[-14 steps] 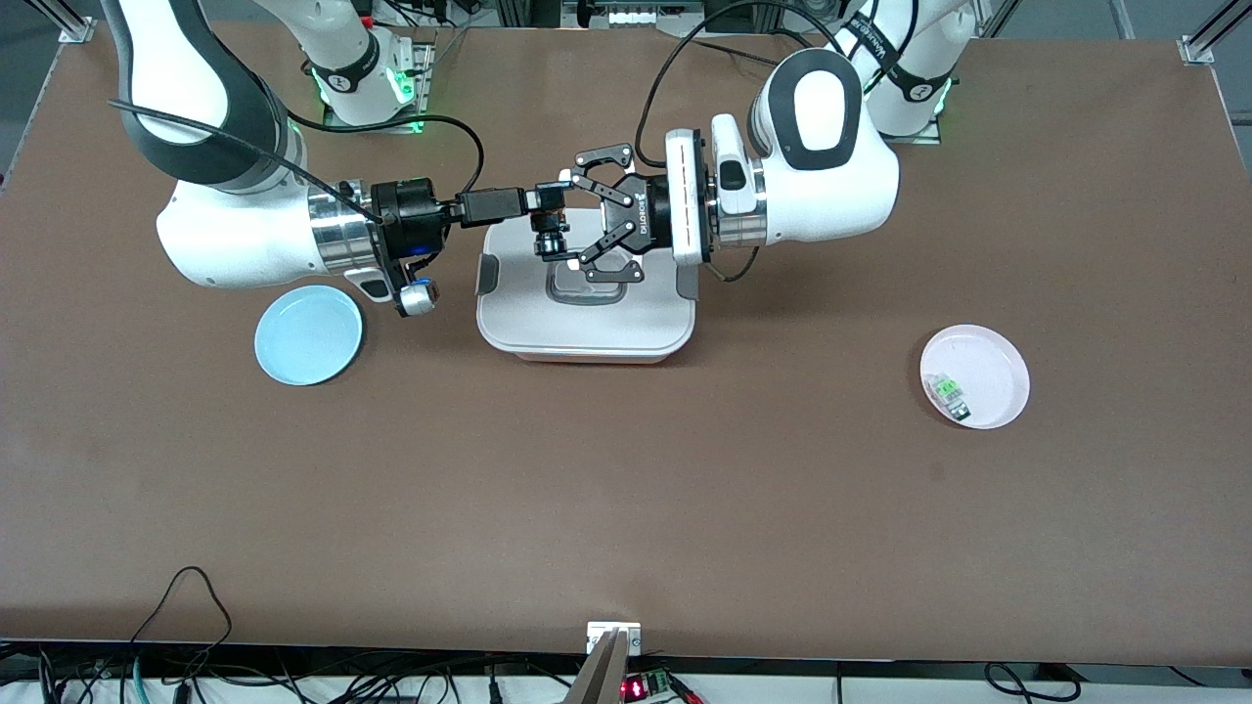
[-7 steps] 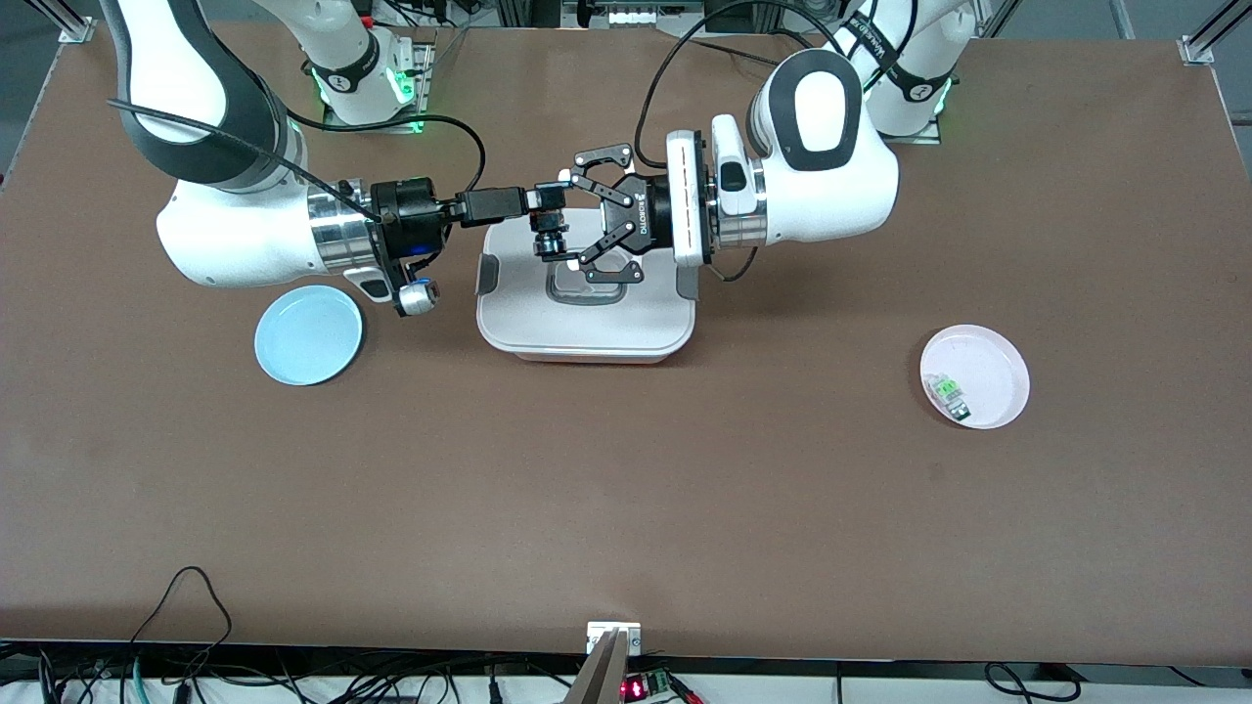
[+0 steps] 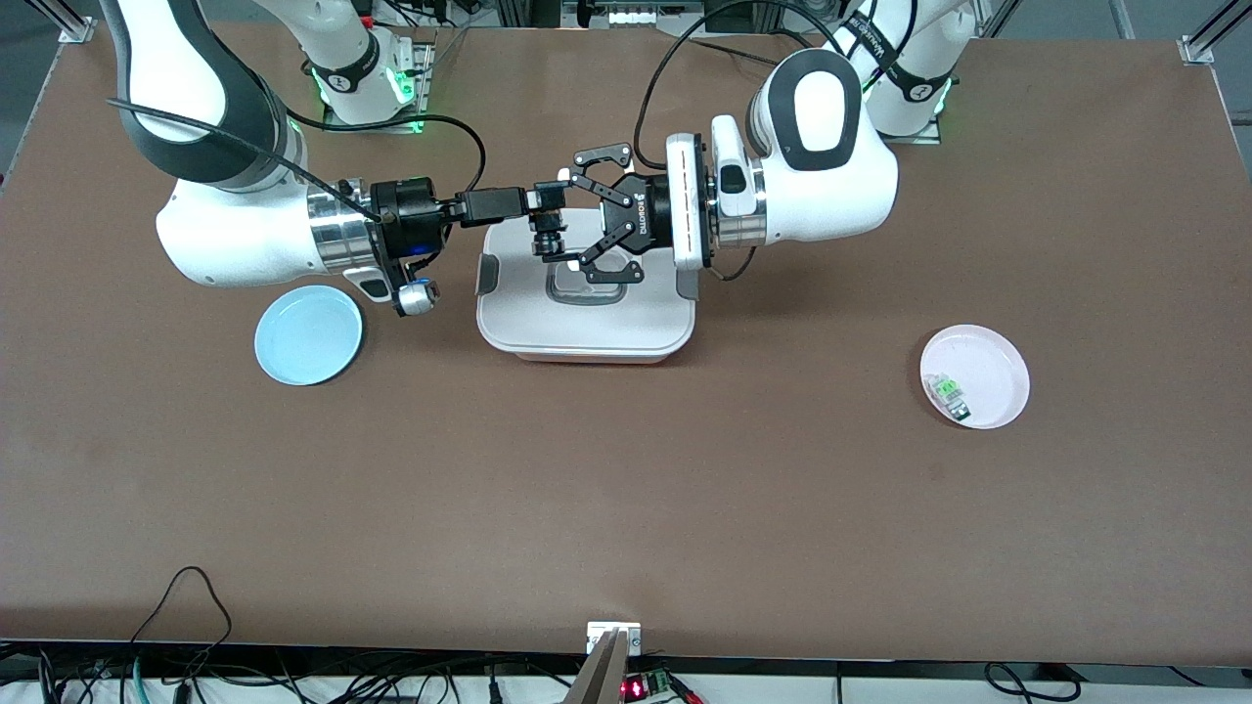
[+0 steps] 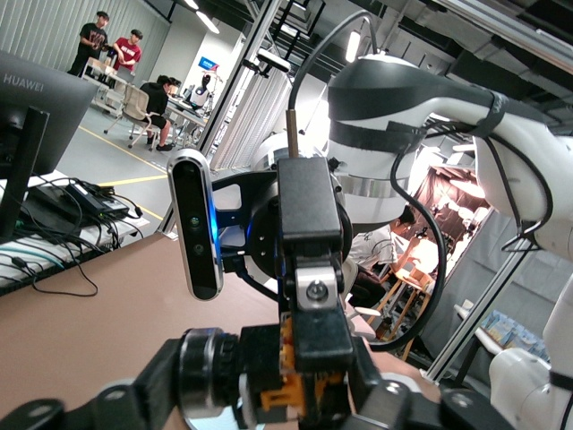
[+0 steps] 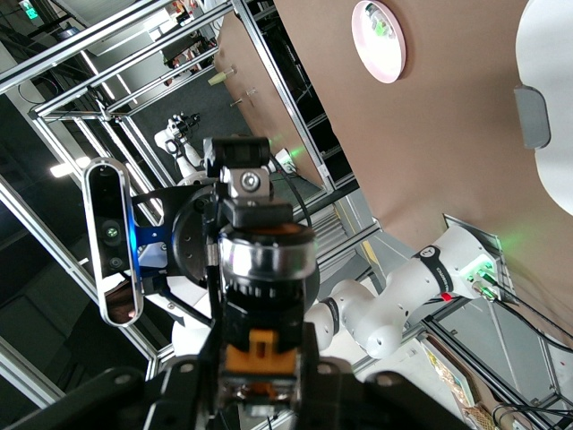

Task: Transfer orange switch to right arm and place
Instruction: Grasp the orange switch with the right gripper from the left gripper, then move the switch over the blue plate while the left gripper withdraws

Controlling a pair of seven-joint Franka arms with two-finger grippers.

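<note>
The orange switch (image 3: 550,233), a small black block with orange parts and a black barrel, hangs in the air over the white lidded box (image 3: 587,337). My right gripper (image 3: 553,203), slim and black, reaches in from the right arm's end and is shut on the switch's orange part (image 5: 261,354). My left gripper (image 3: 572,220), the wide claw, comes in from the left arm's end and stands around the same switch (image 4: 300,394). Whether it grips the switch does not show. Both grippers meet at the switch.
A light blue plate (image 3: 308,334) lies on the table below the right arm's wrist. A pink plate (image 3: 993,357) toward the left arm's end holds a small green-and-clear component (image 3: 947,391). Cables run along the table edge nearest the front camera.
</note>
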